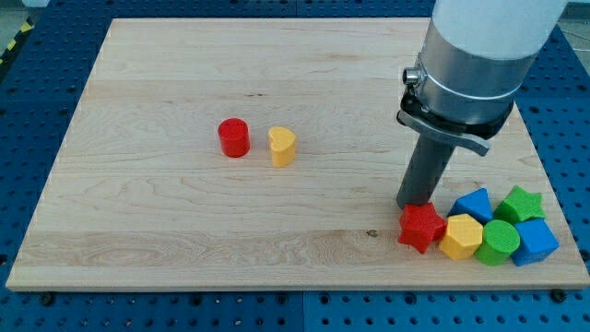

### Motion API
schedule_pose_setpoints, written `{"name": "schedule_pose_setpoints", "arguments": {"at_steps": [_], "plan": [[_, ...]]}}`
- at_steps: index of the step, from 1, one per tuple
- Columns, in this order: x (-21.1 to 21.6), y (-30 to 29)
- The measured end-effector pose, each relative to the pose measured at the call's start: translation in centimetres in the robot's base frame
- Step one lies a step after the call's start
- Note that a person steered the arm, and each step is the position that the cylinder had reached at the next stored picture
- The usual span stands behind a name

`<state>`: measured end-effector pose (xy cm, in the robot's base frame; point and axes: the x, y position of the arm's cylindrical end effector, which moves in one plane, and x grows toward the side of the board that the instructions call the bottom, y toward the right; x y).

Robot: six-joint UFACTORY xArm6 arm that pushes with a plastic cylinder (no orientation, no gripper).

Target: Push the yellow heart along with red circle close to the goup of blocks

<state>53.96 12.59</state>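
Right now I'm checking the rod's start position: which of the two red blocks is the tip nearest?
The red star in the cluster at the view's bottom right; my tip stands right at its top edge. The red circle sits far off to the view's left.

Red circle (234, 137) beside yellow heart (282, 146), tool tip (412, 204) seemingly touching red star (421, 226)

My one camera, set high off the wooden board's (184, 198) near edge, angled down and across it, whole board in frame, arm entering from the view's top right
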Motion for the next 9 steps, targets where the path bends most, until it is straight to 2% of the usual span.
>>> {"name": "schedule_pose_setpoints", "arguments": {"at_steps": [1,2,3,5,6,7,8,9], "plan": [[0.4,0.0],[-1.3,-0.6],[-4.2,-4.5],[-2.9,-15.0],[-4.2,-23.3],[-7.5,-29.2],[-10.9,-29.2],[-11.7,-25.7]]}}
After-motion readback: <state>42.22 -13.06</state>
